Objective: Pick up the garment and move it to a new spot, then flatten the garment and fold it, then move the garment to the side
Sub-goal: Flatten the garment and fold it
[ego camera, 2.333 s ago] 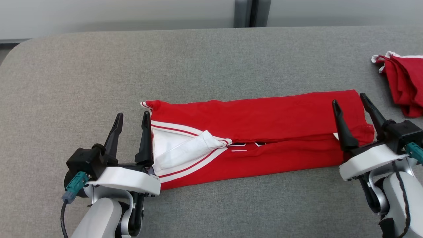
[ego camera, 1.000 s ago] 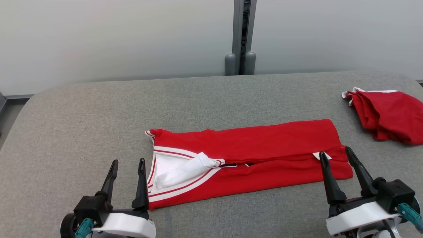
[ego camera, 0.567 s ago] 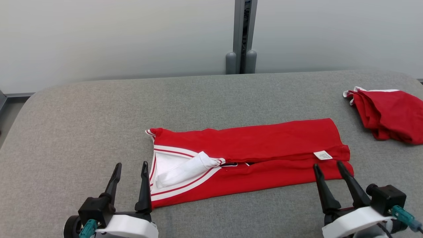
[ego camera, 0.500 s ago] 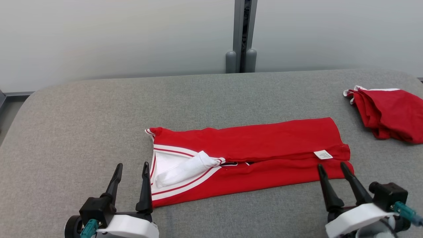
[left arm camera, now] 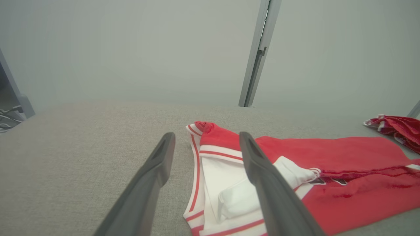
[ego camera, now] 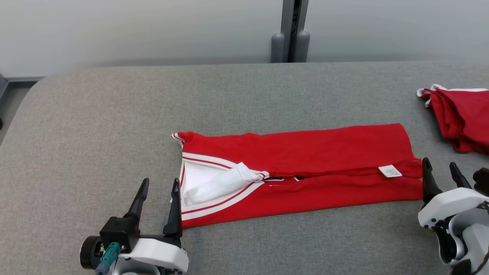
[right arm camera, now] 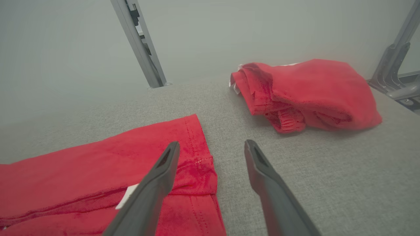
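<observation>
Right end effector withdrawn, garment crosswise (neckline-left)

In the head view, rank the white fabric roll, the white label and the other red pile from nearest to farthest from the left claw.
1. White fabric roll, just right of the left claw, at the left end of the garment.
2. White label, near the garment's right end.
3. Red pile, farthest right, beyond the garment.

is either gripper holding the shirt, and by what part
Nothing is held. The left gripper and right gripper are open and empty, one at each end of the folded red shirt.
</observation>
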